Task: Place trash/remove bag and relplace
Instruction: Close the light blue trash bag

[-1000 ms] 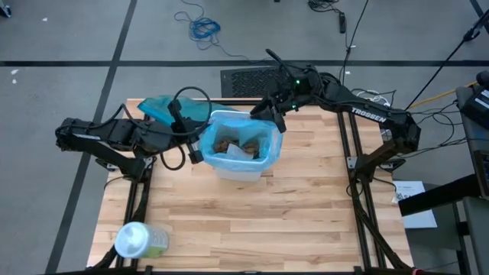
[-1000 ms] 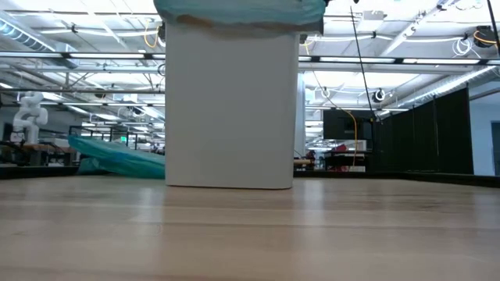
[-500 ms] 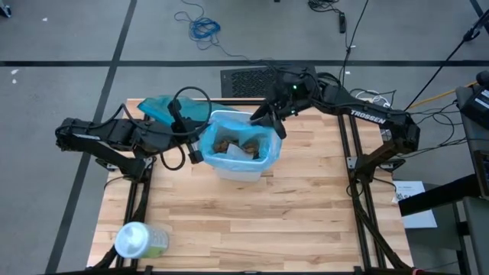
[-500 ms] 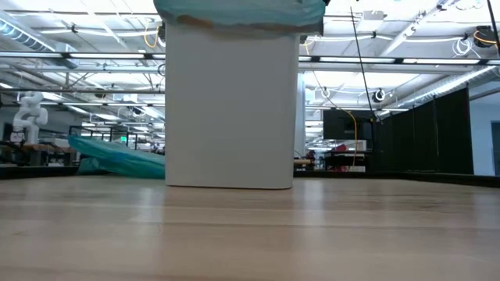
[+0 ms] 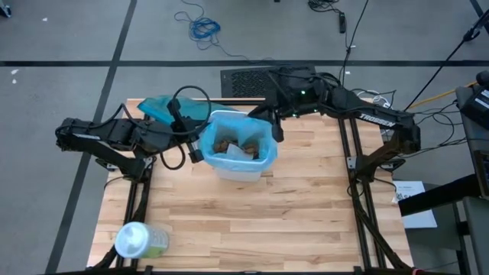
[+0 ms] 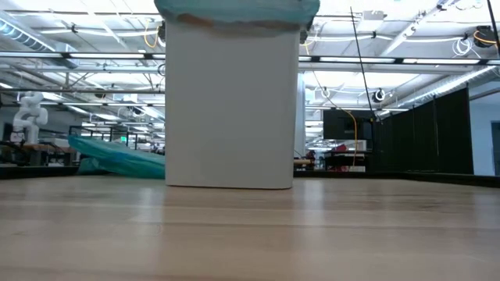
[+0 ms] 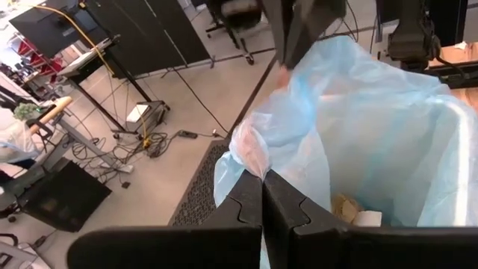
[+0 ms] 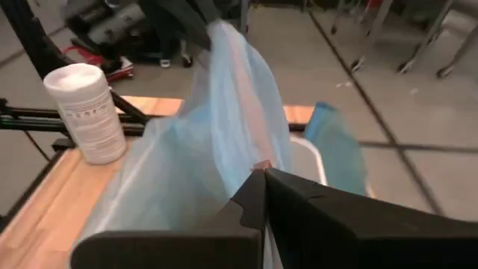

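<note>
Trash (image 5: 233,143), in the form of brown crumpled paper wads with a white scrap beside them, is seen lying inside the white bin (image 6: 230,105), which stands on the wooden tabletop (image 5: 252,221) toward its far edge. The bin is lined with the pale light-blue bag (image 5: 263,156), whose rim is folded over the bin's top edge; in the low view only a strip of it is visible at the top of the bin wall.

The left claw (image 5: 195,155) is held at the bin's left rim, and in the left wrist view its fingers (image 7: 246,209) are seen clenched on a pinch of the bag's film. The right claw (image 5: 273,124) is positioned at the bin's far right corner; in the right wrist view its fingers (image 8: 254,198) are seen closed on a raised fold of the same bag, which is drawn up into a peak. Both edges of the liner are thus gripped on opposite sides of the bin.

A darker teal plastic bag (image 5: 172,108) is spread on the tabletop just behind and to the left of the bin, and it is also visible in the low view beside the bin's wall. A pale-green container with a white lid (image 5: 139,240) is standing near the tabletop's near left corner, well apart from the bin.
</note>
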You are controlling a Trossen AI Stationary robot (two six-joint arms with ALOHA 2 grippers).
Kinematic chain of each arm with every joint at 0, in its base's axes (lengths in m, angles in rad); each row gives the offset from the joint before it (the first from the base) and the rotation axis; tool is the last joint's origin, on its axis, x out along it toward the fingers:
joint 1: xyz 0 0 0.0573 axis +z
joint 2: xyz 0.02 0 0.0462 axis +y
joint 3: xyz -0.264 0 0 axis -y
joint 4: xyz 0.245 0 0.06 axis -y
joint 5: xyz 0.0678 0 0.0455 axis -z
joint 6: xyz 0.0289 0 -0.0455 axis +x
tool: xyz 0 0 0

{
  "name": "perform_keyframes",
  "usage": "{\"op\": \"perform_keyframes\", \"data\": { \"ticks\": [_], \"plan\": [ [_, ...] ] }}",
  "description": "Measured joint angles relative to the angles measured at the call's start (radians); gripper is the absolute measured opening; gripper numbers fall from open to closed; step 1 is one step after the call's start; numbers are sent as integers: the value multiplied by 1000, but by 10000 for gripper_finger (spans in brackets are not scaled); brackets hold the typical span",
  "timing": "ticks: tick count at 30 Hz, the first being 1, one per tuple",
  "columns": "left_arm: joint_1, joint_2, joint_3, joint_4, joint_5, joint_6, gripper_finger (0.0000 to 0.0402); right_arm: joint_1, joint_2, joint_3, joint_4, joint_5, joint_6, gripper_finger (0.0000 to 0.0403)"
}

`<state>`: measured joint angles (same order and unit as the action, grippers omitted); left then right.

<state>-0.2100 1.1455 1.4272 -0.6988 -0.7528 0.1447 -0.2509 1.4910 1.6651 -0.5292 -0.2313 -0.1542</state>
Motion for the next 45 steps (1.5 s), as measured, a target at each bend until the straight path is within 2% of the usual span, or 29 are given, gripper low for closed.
{"op": "perform_keyframes", "data": {
  "ticks": [8,15,21,24,28,32,37,42,45],
  "plan": [
    [0,0,82,1,-40,74,0,85,-1,147,-61,221,-91,0],
    [-1,14,208,6,-103,184,0,118,0,196,-54,312,-124,0],
    [-5,58,256,0,-103,213,0,130,0,200,-38,343,-147,0],
    [-30,85,256,-26,-100,275,1,129,0,200,-26,344,-150,0],
    [-80,118,256,-19,-107,361,28,129,0,200,-29,344,-150,0],
    [-134,139,256,-17,-208,439,75,129,0,200,-41,344,-150,0],
    [-204,157,256,-7,-431,584,123,129,0,200,-44,353,-149,0],
    [-263,169,256,107,-658,788,138,128,0,200,-31,371,-150,0],
    [-287,177,256,168,-726,884,139,129,0,200,1,371,-154,0]
  ]
}}
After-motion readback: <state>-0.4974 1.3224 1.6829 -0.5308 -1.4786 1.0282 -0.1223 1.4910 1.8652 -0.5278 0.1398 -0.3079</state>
